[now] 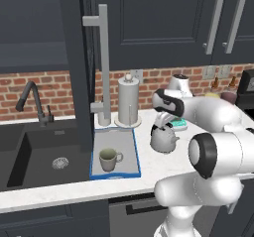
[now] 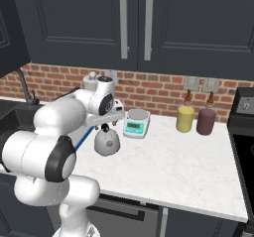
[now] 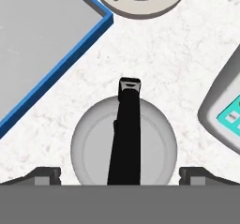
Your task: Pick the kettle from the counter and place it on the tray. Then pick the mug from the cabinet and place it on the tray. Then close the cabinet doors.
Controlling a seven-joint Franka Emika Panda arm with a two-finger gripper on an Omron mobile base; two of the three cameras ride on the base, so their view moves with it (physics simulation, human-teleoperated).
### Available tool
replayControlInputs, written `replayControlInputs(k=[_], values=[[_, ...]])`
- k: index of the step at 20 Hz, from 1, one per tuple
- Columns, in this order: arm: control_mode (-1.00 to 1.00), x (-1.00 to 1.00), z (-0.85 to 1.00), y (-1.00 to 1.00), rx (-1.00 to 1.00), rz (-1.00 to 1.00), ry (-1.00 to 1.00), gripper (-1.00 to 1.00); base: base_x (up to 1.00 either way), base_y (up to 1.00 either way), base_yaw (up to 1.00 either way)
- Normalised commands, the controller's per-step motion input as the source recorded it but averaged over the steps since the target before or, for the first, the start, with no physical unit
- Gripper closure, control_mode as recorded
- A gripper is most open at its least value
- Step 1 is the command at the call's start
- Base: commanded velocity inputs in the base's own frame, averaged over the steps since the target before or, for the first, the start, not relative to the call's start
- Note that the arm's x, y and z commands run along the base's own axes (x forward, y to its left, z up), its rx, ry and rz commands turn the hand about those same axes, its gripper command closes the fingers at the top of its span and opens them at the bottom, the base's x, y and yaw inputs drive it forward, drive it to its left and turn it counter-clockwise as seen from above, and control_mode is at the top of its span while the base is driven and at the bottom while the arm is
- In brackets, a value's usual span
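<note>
Kettle [image 1: 164,138] and the rest are sitting in a kitchen scene where the biggest thing, the cabinet [image 1: 158,23], is spanning the wall above the brick backsplash. One of the cabinet doors [image 1: 77,57] is standing swung open toward the base, edge-on in the left base view, its long silver bar handle [image 1: 103,65] facing out; two more doors to the right are lying flat and closed. Below, the counter [image 2: 178,166] is running white and faintly marbled, with the black sink [image 1: 39,154] and its dark faucet [image 1: 32,102] lying at the left end.

On the counter, the tray [image 1: 124,154] is lying flat just right of the sink, and the mug [image 1: 109,159] is standing upright on it, handle pointing right. A paper-towel roll [image 1: 128,102] is standing behind the tray, near the wall. A small digital scale [image 2: 136,123] is sitting just behind and to the right of the kettle, and a yellow canister [image 2: 185,119] and a maroon canister [image 2: 206,121] are standing farther right, side by side.

The kettle is resting on the bare counter right of the tray, apart from it. The gripper [image 3: 120,175] is hovering directly over it, spread fully wide and holding nothing; in the hand view its two fingertips [image 3: 47,174] are showing on either side of the kettle's round body, with the dark handle running between them.
</note>
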Motion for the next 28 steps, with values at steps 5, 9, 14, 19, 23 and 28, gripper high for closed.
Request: replayControlInputs(k=[5, 9, 14, 19, 23, 28], values=[[-1.00, 0.20, -0.20, 0.00, 0.00, 0.01, 0.02, -1.00, 0.00, 0.00, 0.00], [-1.00, 0.14, -0.11, 0.00, 0.00, 0.02, 0.01, -1.00, 0.00, 0.00, 0.00], [-1.00, 0.00, -0.13, 0.00, 0.00, 0.00, 0.00, 1.00, 0.00, 0.00, 0.00], [-1.00, 0.00, -0.09, 0.00, 0.00, 0.00, 0.00, 1.00, 0.00, 0.00, 0.00], [-1.00, -0.01, -0.01, 0.00, 0.00, 0.00, 0.00, 1.00, 0.00, 0.00, 0.00], [-1.00, -0.20, 0.04, 0.00, 0.00, 0.00, -0.02, 1.00, 0.00, 0.00, 0.00]])
